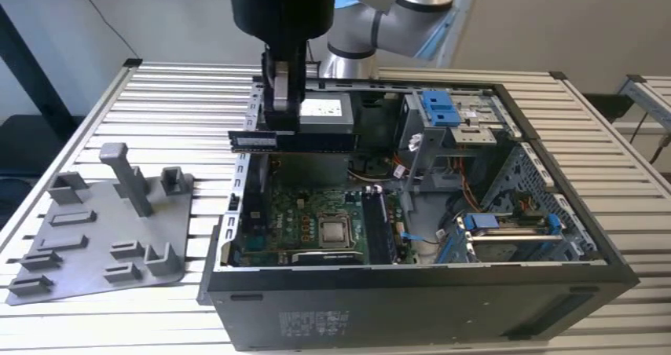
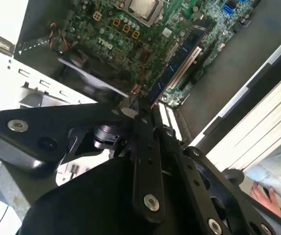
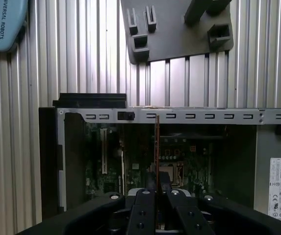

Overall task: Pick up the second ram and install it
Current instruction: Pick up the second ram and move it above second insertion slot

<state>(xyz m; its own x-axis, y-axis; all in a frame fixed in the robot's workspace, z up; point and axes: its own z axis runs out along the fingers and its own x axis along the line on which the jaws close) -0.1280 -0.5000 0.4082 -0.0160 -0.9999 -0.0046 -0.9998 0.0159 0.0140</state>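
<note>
Clenched on the ram (image 3: 157,142), the gripper (image 3: 157,182) is seen closest in the first wrist view, with the stick held edge-on between its fingers. In the exterior view the ram (image 1: 298,140) is held level above the open case (image 1: 419,308), over its far part and well apart from the motherboard (image 1: 304,221). Pick-up is judged complete. Seating in a slot is not yet done. The tray (image 1: 94,245) lies beside the case, at the exterior view's left. Another stick (image 2: 177,61) appears already fitted on the board.

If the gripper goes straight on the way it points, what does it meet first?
Likely the motherboard in the open case, reached first by the second ram the gripper holds; depth unclear.
</note>
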